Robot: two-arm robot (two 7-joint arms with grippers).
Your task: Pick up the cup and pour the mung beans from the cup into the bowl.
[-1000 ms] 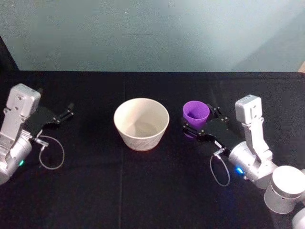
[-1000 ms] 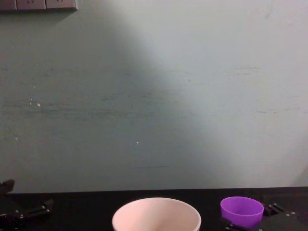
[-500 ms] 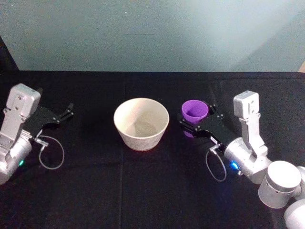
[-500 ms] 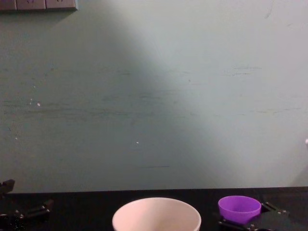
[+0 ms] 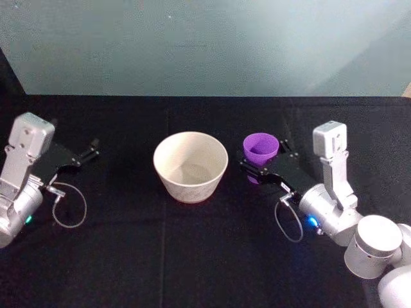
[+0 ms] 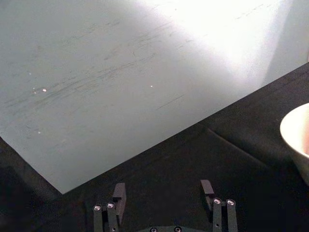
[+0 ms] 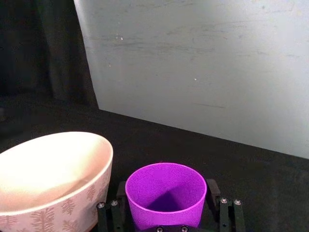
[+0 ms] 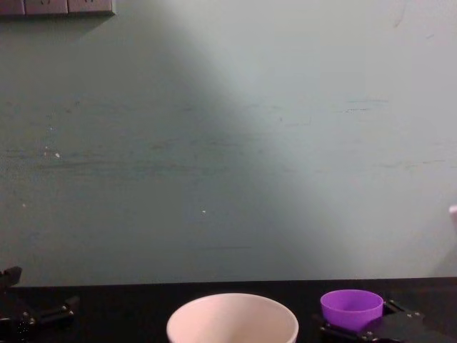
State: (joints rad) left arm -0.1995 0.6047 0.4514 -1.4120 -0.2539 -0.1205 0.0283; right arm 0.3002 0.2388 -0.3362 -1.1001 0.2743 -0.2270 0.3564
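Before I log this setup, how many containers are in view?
2. The bowl stands mid-table; the cup is just to its right, between the right gripper's open fingers. The left gripper is parked, open, far left. None seem hidden.

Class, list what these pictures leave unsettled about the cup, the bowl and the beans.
- Whether the cup holds mung beans: in the right wrist view its near wall hides its bottom.
- Whether the cup stands on the table or is lifted: in the head view the right hand covers its base.
- The bowl below its rim: cut off by the chest view's bottom edge.
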